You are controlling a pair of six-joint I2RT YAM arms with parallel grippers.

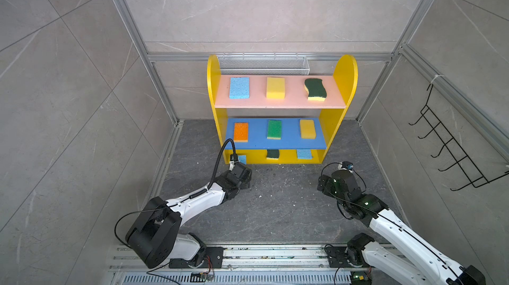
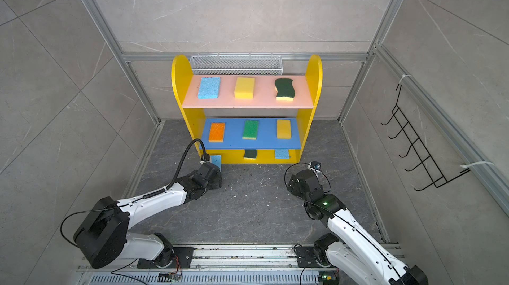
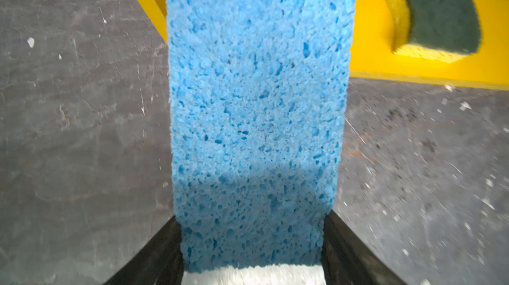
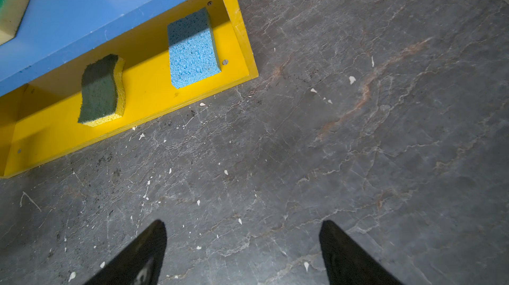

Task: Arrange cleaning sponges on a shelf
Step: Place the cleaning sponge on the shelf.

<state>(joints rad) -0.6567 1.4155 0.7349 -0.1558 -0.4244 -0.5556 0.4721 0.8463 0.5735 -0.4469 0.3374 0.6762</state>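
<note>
The left end effector (image 3: 252, 220) is squeezing the near end of a light blue sponge (image 3: 256, 104). Its two black fingers (image 3: 165, 242) press on the sponge's two sides. The sponge sticks out long and straight, away from the end effector and toward the shelf (image 1: 213, 99). Its far end is just over the front edge of the yellow base (image 3: 413, 68), close beside the left side panel.

This looks like the last sponge to put away. The pink board (image 1: 256, 101) has three sponges and so does the blue board (image 1: 289, 135). The base has only two: a wavy dark green sponge (image 3: 440, 13) in the middle and another light blue sponge (image 4: 192, 52) on the right. The open spot is at the left end, straight ahead of the held sponge. So the sponge likely has to slide farther in, long way first, low under the blue board. It could bump the side panel, which is very close.

The right end effector (image 4: 242, 242) is open and holds nothing. It hangs over the bare table (image 4: 358, 132) near the shelf's right end, well apart from the open spot. The left arm is the nearer one.
</note>
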